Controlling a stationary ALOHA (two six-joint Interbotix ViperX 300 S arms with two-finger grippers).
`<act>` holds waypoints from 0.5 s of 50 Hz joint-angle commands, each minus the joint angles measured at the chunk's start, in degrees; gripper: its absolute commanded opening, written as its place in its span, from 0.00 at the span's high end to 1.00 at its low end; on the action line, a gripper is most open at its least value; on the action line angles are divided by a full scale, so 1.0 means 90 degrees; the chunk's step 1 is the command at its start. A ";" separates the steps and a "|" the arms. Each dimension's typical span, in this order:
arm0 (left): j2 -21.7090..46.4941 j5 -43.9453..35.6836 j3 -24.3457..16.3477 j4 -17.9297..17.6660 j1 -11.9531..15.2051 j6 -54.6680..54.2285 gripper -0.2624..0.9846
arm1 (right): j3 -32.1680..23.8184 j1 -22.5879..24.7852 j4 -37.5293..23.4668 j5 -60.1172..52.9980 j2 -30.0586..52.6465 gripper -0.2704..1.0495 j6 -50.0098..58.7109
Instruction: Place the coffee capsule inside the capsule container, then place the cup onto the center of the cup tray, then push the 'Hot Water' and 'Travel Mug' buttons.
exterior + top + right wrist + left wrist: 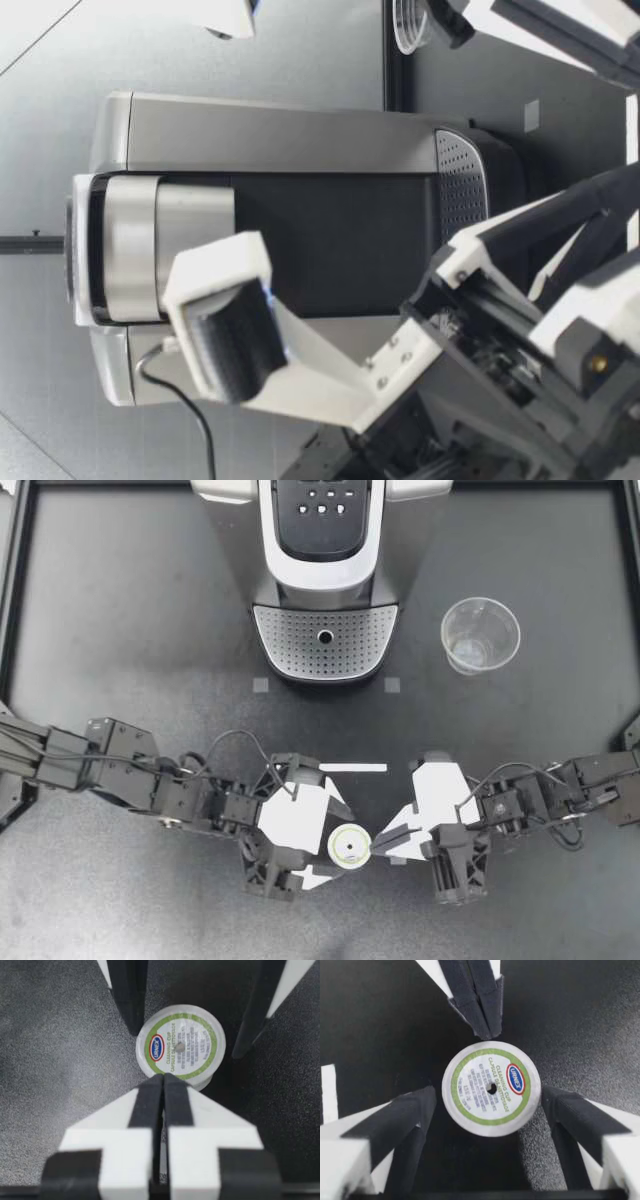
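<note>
The coffee capsule (pixel 351 847), white with a green-ringed lid facing up, stands on the dark table near the front middle. My left gripper (pixel 343 845) is open around it; in the left wrist view the capsule (pixel 491 1088) sits between the pads (pixel 415 1110) with a gap on each side. My right gripper (pixel 379 841) is shut and empty, its tips against the capsule's rim (pixel 181 1045). The clear plastic cup (pixel 480 635) stands upright to the right of the coffee machine (pixel 320 540). The perforated cup tray (pixel 290 640) is bare.
The machine's button panel (pixel 320 505) faces up at the back middle. A white tape strip (pixel 352 768) lies just behind the grippers. In the low view the machine (pixel 300 200) stands behind my left gripper's wrist camera mount.
</note>
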 commanded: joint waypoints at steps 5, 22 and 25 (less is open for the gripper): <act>-0.0059 -0.0059 -0.0225 0.0000 -0.0010 0.0010 0.16 | -0.0107 0.0049 -0.0010 -0.0049 -0.0029 0.71 -0.0010; -0.0020 -0.0029 -0.0283 0.0000 -0.0020 0.0039 0.17 | -0.0166 0.0049 -0.0010 -0.0049 0.0039 0.71 -0.0010; -0.0010 0.0000 -0.0293 0.0000 -0.0010 0.0039 0.17 | -0.0166 0.0049 -0.0010 -0.0059 0.0029 0.71 -0.0020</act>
